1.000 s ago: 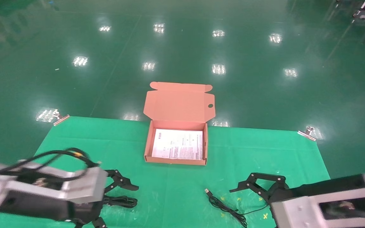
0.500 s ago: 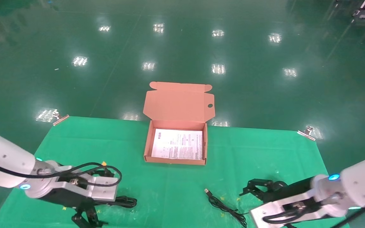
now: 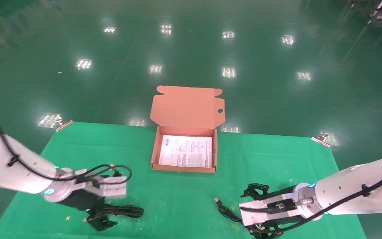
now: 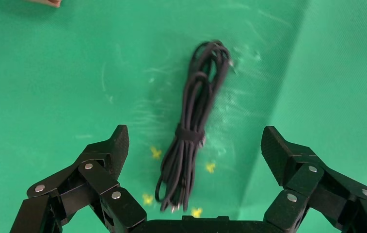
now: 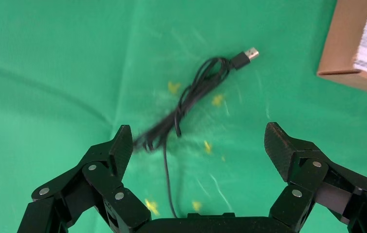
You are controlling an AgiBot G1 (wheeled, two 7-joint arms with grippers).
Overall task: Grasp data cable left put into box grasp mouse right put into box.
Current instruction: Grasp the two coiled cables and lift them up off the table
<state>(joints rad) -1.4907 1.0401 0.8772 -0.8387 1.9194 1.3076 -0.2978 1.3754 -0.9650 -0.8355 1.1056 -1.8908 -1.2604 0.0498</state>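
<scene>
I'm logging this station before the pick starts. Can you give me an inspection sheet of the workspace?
Surface: green cloth, clipped at its far corners.
Job's things: data cable bundled on cloth; box open, printed sheet inside; mouse body not visible, only its cord with USB plug.
Clutter: nothing seen.
Grippers: left pincer open above the bundle; right pincer open above the cord.
Cables: arm wiring on both wrists.
Surroundings: glossy green floor.

looks like a factory or lab test floor: wide glossy green floor (image 3: 191, 49) mirroring rows of ceiling lights, green cloth (image 3: 184, 186) clipped over a bench with metal clips (image 3: 320, 139), yellow position marks (image 4: 210, 167) taped on.
</scene>
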